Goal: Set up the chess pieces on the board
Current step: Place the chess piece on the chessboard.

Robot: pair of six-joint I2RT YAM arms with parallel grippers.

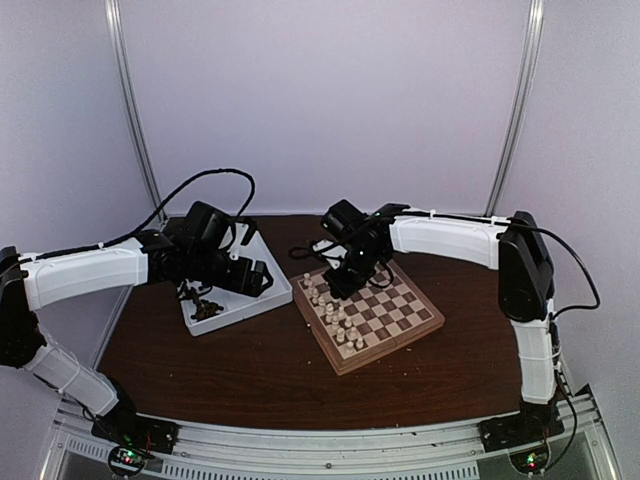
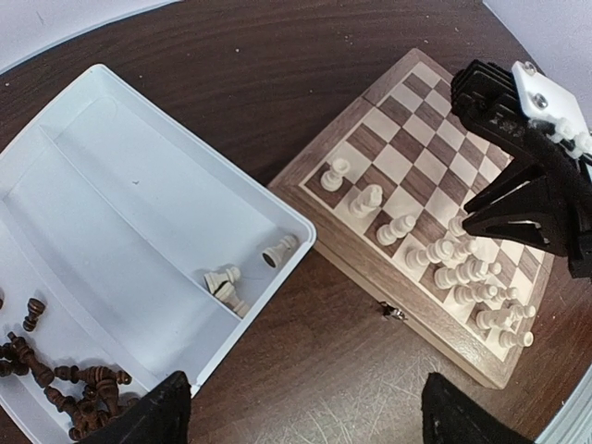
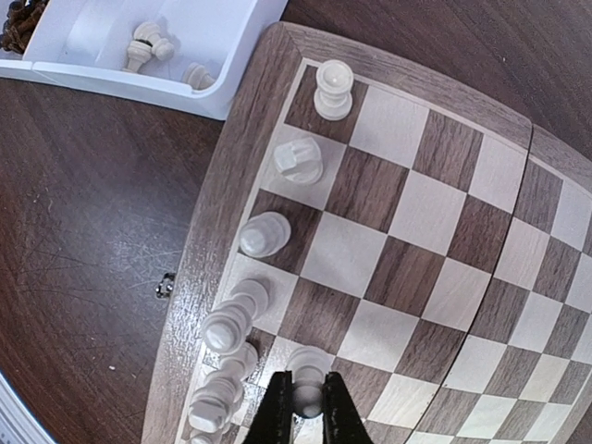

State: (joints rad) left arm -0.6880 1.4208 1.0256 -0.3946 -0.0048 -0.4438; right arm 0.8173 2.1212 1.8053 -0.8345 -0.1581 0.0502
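The wooden board (image 1: 400, 312) lies right of centre, with several cream-white pieces (image 1: 330, 310) standing along its left side. My right gripper (image 3: 307, 412) is shut on the head of a cream pawn (image 3: 310, 363), held upright on or just above a square in the second row. The right gripper also shows in the top view (image 1: 340, 285) and the left wrist view (image 2: 481, 222). My left gripper (image 2: 305, 425) is open and empty over bare table between the tray and the board (image 2: 324, 162); it also shows in the top view (image 1: 262, 278).
A white compartmented tray (image 1: 262, 300) lies left of the board. It holds a heap of dark brown pieces (image 2: 79, 388) and three loose cream pieces (image 2: 227, 282). A small metal clasp (image 2: 393, 313) sticks out of the board's left side.
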